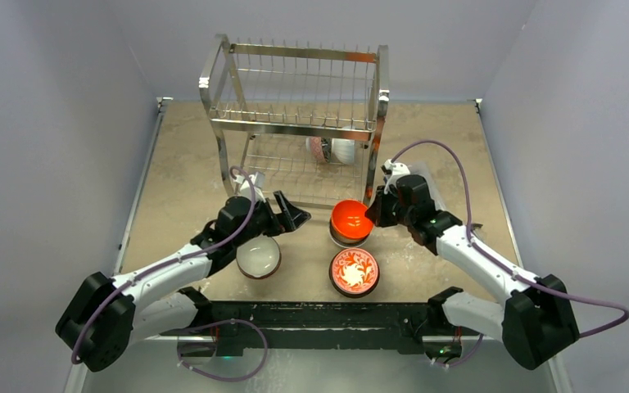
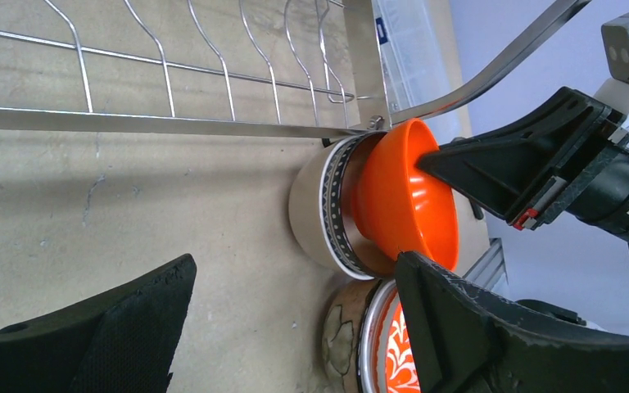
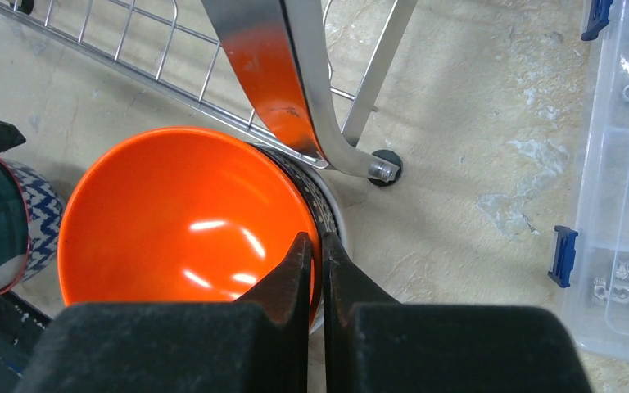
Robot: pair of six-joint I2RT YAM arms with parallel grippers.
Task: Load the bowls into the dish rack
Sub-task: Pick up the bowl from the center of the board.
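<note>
Black rail (image 1: pixel 319 315), tan tabletop (image 1: pixel 184 164) (grey walls (image 1: pixel 49 123))

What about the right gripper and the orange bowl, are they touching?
Touching. The right wrist view shows the right gripper shut on the rim of the orange bowl, one jaw inside and one outside.

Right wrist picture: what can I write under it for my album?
The right gripper pinches the rim of the orange bowl beside a leg of the dish rack.
</note>
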